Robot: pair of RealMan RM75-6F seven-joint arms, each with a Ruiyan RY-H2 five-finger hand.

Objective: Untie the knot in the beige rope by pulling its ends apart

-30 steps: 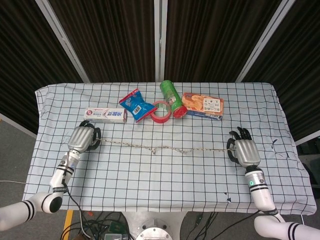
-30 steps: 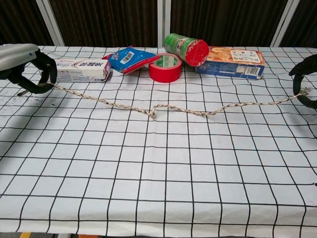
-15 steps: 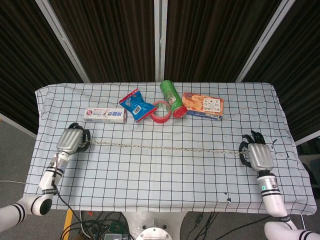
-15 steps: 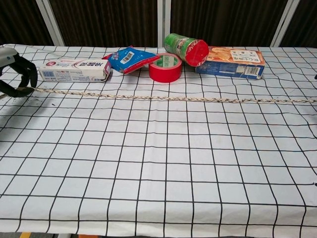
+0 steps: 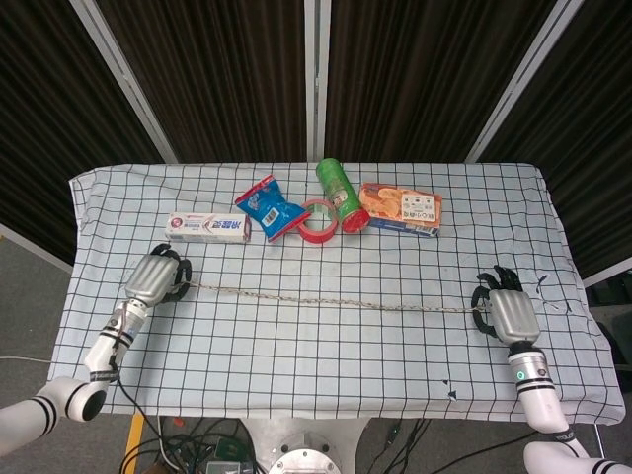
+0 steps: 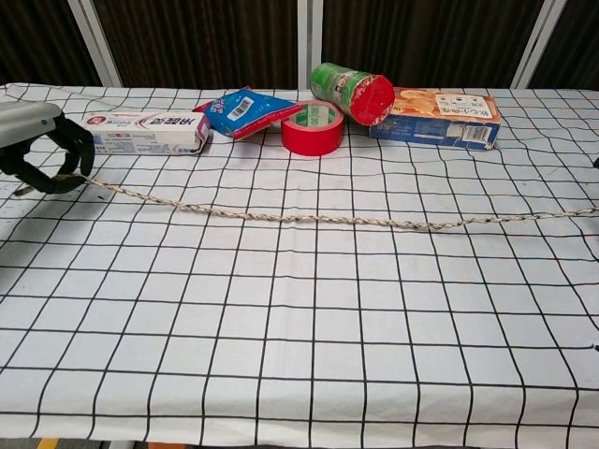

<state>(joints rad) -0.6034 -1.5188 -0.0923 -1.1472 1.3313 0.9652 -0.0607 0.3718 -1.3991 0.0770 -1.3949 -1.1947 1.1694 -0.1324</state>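
I get even, bright overhead light in both views, with only soft, short shadows under things on the table [image 5: 316, 346]. No glare worth noting. Focus is sharp throughout; the chest view bows a little at its edges, I think from the lens.

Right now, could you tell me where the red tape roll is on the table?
In the chest view the red tape roll sits at the table's far middle, between the blue snack bag and the green can.

One rope [image 5: 326, 298], two boxes [image 5: 206, 227] [image 5: 400, 207], one can [image 5: 339, 193], one tape roll [image 5: 317, 218], one pouch [image 5: 268, 205].
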